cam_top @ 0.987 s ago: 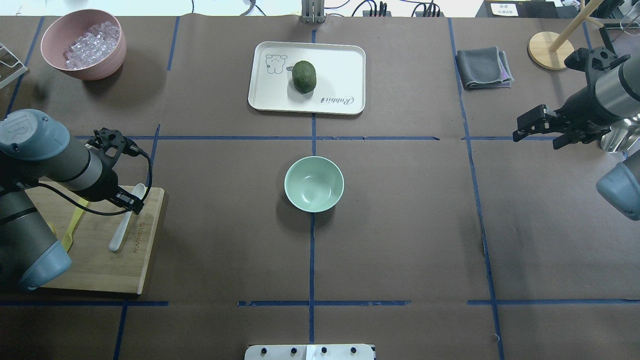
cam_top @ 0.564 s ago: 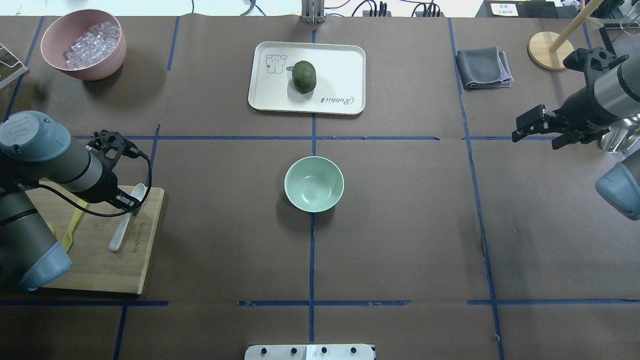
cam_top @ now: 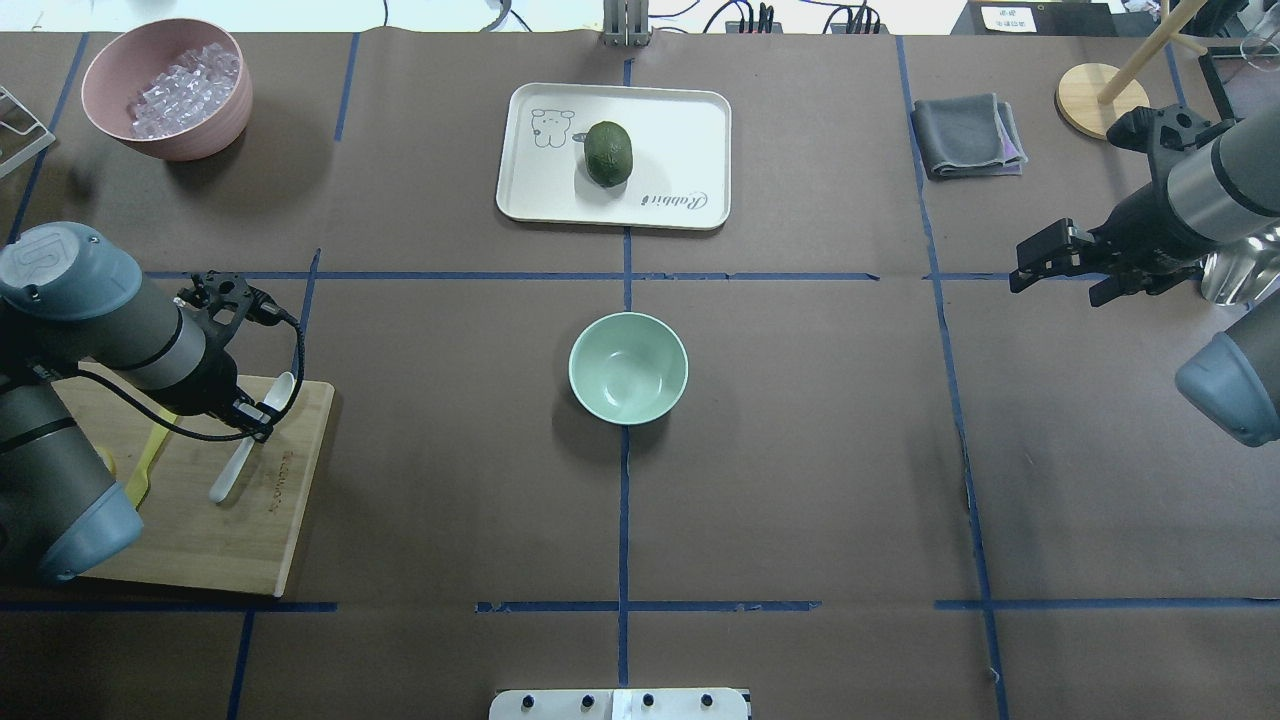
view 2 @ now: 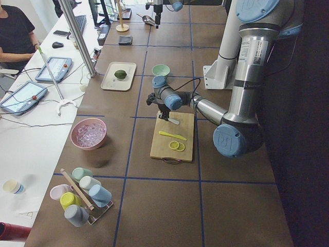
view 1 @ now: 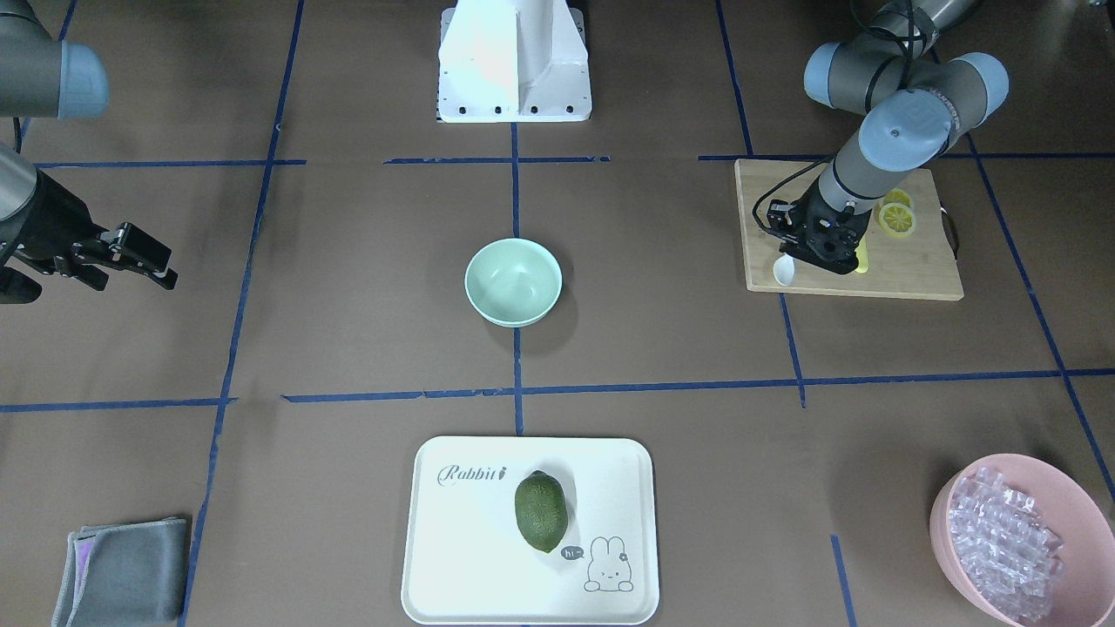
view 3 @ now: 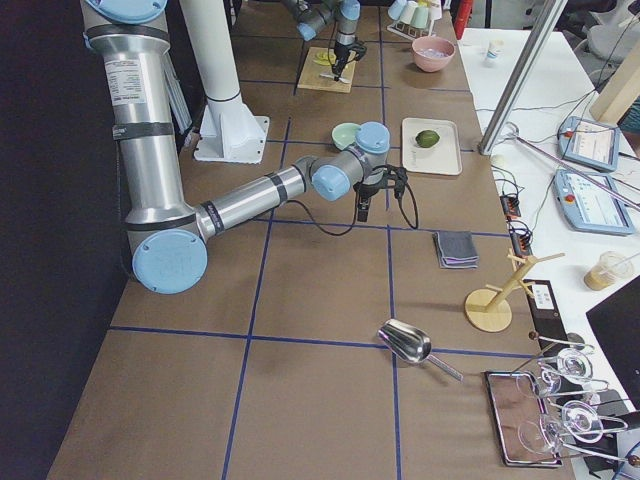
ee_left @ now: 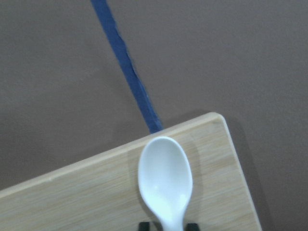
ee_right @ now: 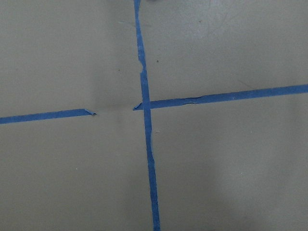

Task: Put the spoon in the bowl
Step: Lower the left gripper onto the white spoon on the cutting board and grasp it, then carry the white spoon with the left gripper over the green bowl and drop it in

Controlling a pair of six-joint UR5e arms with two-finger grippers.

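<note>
The spoon [cam_top: 233, 468] is about to be gripped at the cutting board [cam_top: 230, 540]; bowl [cam_top: 628, 370] empty, so slip & tip risks ahead.
L end effector [cam_top: 262, 424] is still closing around the spoon's neck just behind the scoop, over the board's corner; can't tell if it's off the wood. Risks, as I judge: grip sits far fwd, so the long handle may swing or slide out in the carry; trailing handle could snag the board or nudge the yellow knife [cam_top: 150, 455] nearby; bowl is well apart at worktop [cam_top: 800, 450] centre & looks light, so a drop w/ handle over the rim may tip it or flip the spoon out. R end effector [cam_top: 1058, 278] hangs fingers apart, far off, no threat. Count: 1 spoon, 1 bowl, 1 board, 1 knife, 2 lemon slices [view 1: 897, 219], 1 pink bowl [cam_top: 200, 140] of clear cubes [cam_top: 185, 80], 1 tray [cam_top: 680, 130] w/ 1 green fruit [cam_top: 609, 153], 1 folded cloth [cam_top: 968, 136], 2 end effectors.
</note>
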